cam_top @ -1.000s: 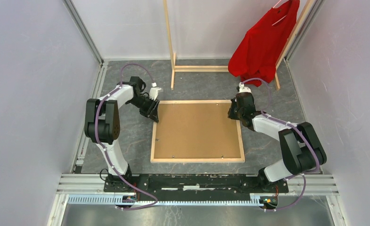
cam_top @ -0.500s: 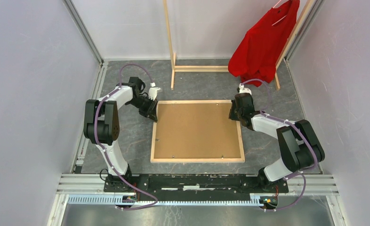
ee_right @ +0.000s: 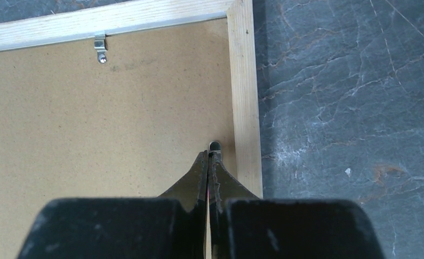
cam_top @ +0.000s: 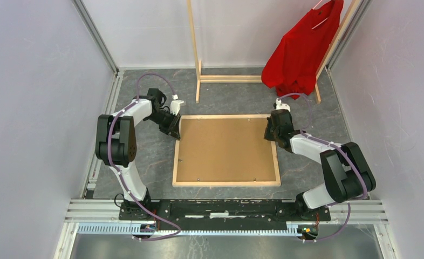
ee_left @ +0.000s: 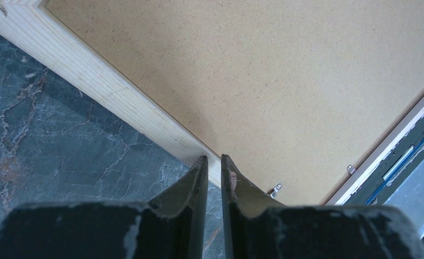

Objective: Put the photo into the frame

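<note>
Trainee: Step in hand, top view?

Operator: Seating looks done to me. The photo (cam_top: 226, 148) lies board-back up inside the frame (cam_top: 226, 183), which rests face down at the centre of the table (cam_top: 156, 162). I judge the step to be fastening. My left gripper (cam_top: 175, 131) sits at the frame's upper-left corner, and my right gripper (cam_top: 268, 133) on its right side near the top. A clothes rack (cam_top: 196, 65) stands just beyond the top rail. Bare table flanks both long sides.

Trainee: Left wrist view?

Operator: The tips reach the frame (ee_left: 107, 91) at its wood rail. The jaws stand a narrow slit apart, and I cannot tell whether they pinch anything. Two metal clips (ee_left: 276, 189) show at lower right.

Trainee: Right wrist view?

Operator: The jaws are closed and empty. The tip is at a small metal tab (ee_right: 214, 145), just inside the right rail. The next move, as I judge it, calls for a short sideways nudge on that tab, staying off the rail.
</note>
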Available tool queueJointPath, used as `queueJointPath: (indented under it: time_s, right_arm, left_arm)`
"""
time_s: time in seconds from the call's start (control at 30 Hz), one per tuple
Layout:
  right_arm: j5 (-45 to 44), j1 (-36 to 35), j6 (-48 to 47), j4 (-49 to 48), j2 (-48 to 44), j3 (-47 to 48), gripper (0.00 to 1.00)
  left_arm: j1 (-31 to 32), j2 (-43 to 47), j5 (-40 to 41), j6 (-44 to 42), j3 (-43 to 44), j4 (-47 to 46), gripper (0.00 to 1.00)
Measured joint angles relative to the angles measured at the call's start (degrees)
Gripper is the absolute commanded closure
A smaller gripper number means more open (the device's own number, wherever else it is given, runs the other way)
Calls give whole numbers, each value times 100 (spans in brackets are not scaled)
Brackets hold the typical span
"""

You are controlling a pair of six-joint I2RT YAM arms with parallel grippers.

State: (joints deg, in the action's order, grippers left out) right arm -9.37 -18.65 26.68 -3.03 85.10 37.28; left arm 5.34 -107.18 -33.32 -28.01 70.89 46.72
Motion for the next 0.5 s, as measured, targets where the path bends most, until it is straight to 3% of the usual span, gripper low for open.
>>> queueJointPath:
  time_s: [0.5]
  right_arm:
    - [57, 72, -46, 44, -72, -74, 100]
  left_arm:
    - [0, 42, 7, -2, -50, -55, 78]
